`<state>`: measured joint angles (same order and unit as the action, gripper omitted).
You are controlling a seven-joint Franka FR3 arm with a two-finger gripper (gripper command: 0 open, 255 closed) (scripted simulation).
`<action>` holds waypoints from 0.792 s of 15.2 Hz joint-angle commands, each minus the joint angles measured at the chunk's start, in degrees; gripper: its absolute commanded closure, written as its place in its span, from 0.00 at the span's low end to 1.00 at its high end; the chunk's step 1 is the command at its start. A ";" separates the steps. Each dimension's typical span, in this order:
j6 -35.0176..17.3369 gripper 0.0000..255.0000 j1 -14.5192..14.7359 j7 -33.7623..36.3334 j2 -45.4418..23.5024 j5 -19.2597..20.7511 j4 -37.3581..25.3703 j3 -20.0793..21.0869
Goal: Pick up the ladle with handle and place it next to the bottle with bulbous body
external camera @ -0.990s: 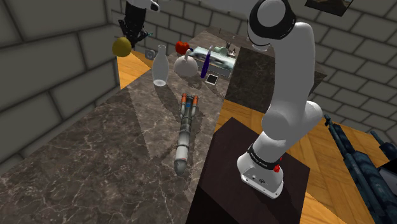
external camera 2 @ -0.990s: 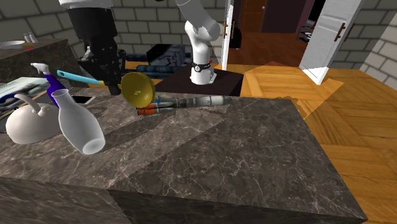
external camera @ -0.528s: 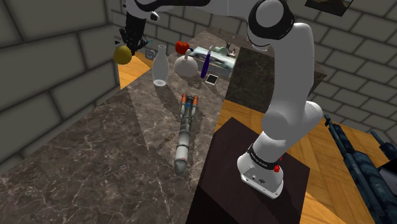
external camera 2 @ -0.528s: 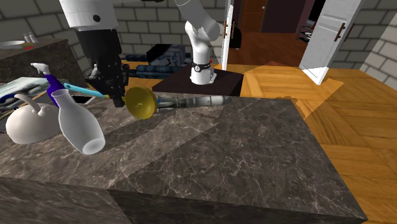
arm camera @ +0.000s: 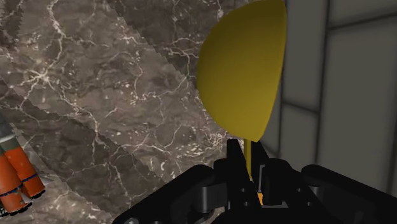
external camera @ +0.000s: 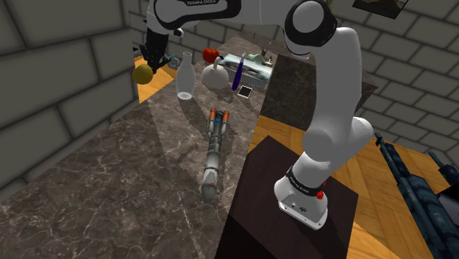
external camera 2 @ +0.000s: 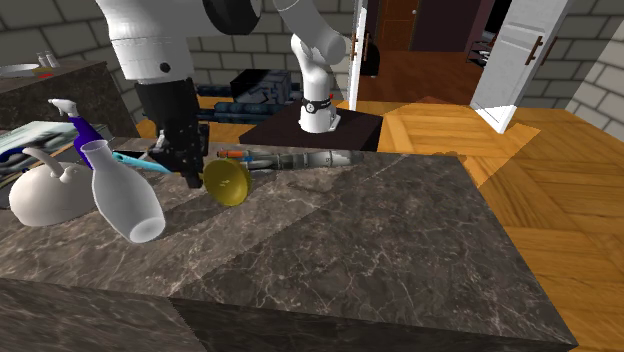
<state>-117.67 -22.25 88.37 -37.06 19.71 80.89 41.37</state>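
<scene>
The ladle has a yellow bowl [external camera: 143,73] [external camera 2: 228,183] [arm camera: 245,70] and a light blue handle [external camera 2: 135,161]. My gripper [external camera: 154,56] [external camera 2: 190,166] [arm camera: 250,167] is shut on its thin stem just behind the bowl. It holds the ladle low over the dark marble counter [external camera 2: 350,240], near the counter's edge by the stone wall. The whitish bottle with a bulbous body [external camera: 184,77] [external camera 2: 125,195] stands upright close by, to the right of the gripper in the shoulder view.
A grey rocket-like cylinder with orange fins [external camera: 213,151] [external camera 2: 300,158] [arm camera: 16,172] lies on the counter. Behind the bottle stand a white kettle [external camera: 215,75] [external camera 2: 45,195], a purple spray bottle [external camera: 238,73] [external camera 2: 85,128] and a red apple [external camera: 210,53]. The stone wall [external camera: 59,88] borders the counter.
The arm has come down with the ladle still clasped. The yellow bowl has dropped closer to the counter beside the bottle.
</scene>
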 commanded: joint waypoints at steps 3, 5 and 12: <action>-2.60 1.00 -0.10 0.32 -0.77 0.62 1.97 -0.46; -3.80 1.00 -0.05 0.48 -1.30 1.00 2.73 -0.75; -7.81 1.00 0.34 1.10 -3.43 2.43 4.85 -1.94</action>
<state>-125.06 -22.11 89.29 -40.15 21.92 85.66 39.60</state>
